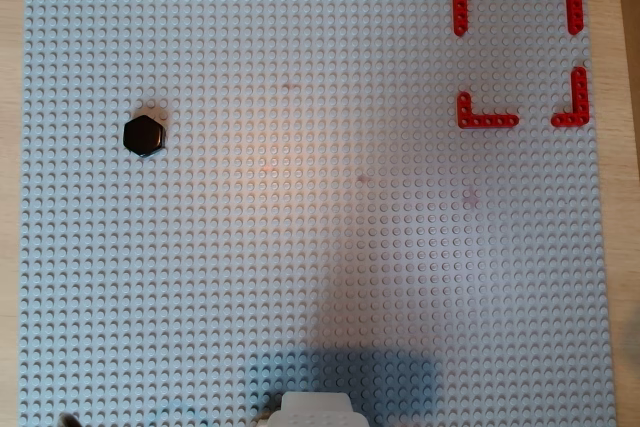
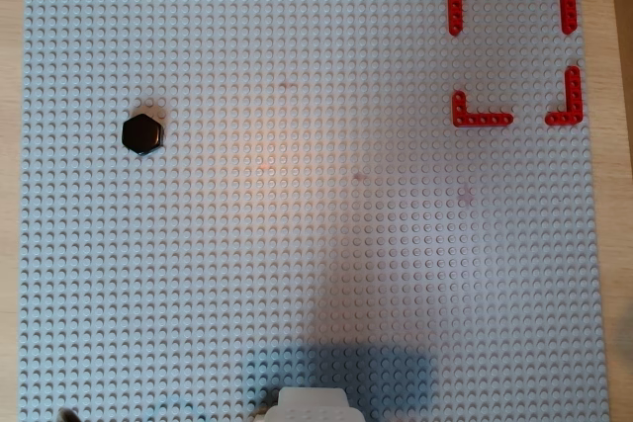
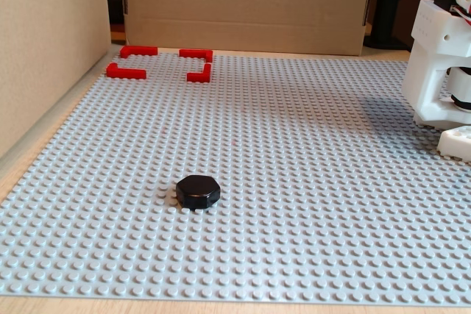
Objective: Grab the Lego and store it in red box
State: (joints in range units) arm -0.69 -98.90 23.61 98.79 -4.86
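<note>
In both overhead views the Lego (image 1: 145,135) (image 2: 143,133), a glossy black hexagonal puck, lay alone at nine o'clock on the studded grey baseplate (image 1: 300,277), well apart from the red box (image 1: 520,49) at two o'clock, an outline of four thin studded L-corners with gaps between. Only the arm's white base (image 3: 445,64) showed, so I could not tell how the gripper's fingers stood. I judged the reach should descend vertically and pinch two opposite flat sides, since the smooth faces might slip.

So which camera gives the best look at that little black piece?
The fixed view: the black hexagonal Lego sits close and large, showing its glossy top and side. Both overhead views show it smaller, top face only, far left of the red box.
</note>
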